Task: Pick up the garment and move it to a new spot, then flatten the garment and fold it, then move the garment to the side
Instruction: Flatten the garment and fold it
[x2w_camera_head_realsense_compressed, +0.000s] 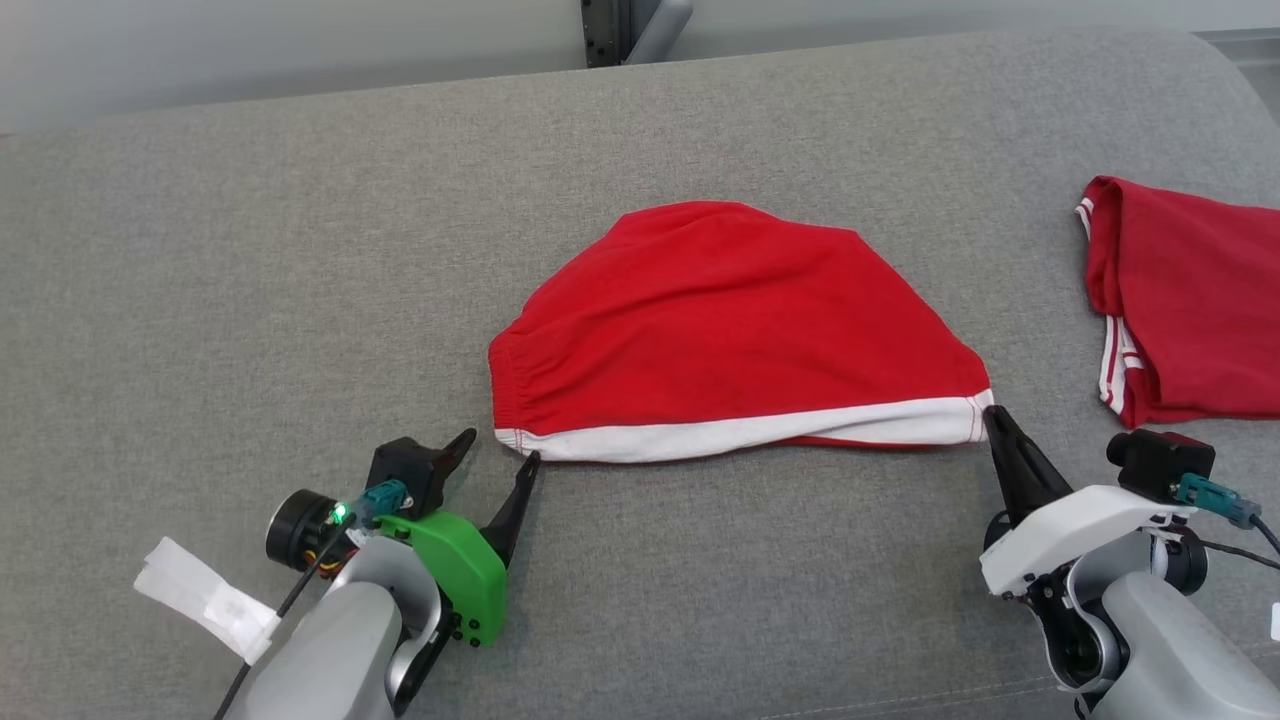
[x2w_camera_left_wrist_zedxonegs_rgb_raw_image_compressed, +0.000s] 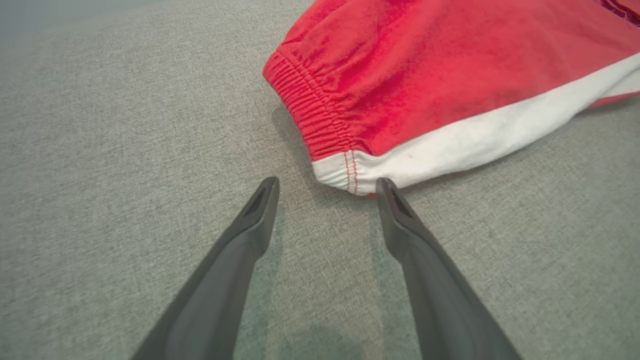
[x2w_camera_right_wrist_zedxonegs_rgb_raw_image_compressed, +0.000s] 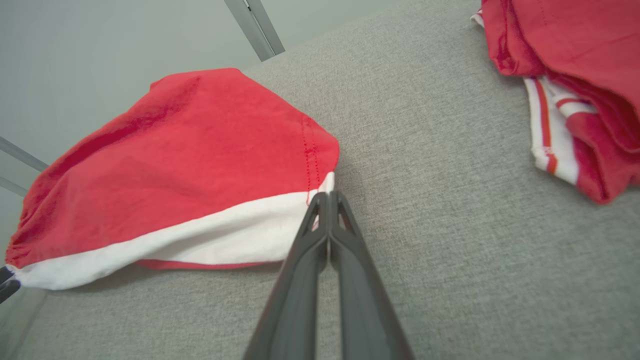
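- Reaching in from the near edge of the grey worktop (x2w_camera_head_realsense_compressed: 200, 300), both arms point toward its far edge, the left one carrying a green cover (x2w_camera_head_realsense_compressed: 455, 570) and a strip of white tape (x2w_camera_head_realsense_compressed: 205, 595).
- The left gripper (x2w_camera_head_realsense_compressed: 502, 445) is released, its fingers spread wide and low over the worktop. Its inner fingertip sits just beside the garment's near left corner, and nothing lies between the fingers.
- The right gripper (x2w_camera_head_realsense_compressed: 990, 412) is clenched, fingers pressed together, with the tips meeting the garment's near right corner at the end of the hem. The corner is caught between the tips.
- The garment (x2w_camera_head_realsense_compressed: 720, 330), red, lies at the middle of the worktop, spread mostly flat in a rounded dome shape between the two grippers.
- Its white hem (x2w_camera_head_realsense_compressed: 750, 432) runs along the near side. A gathered waistband (x2w_camera_left_wrist_zedxonegs_rgb_raw_image_compressed: 310, 110) forms the left end.
- A striped cloth (x2w_camera_head_realsense_compressed: 1190, 300), red with white bands, lies folded at the worktop's right edge, well apart from the garment.
- A dark post (x2w_camera_head_realsense_compressed: 605, 30) stands beyond the far edge.
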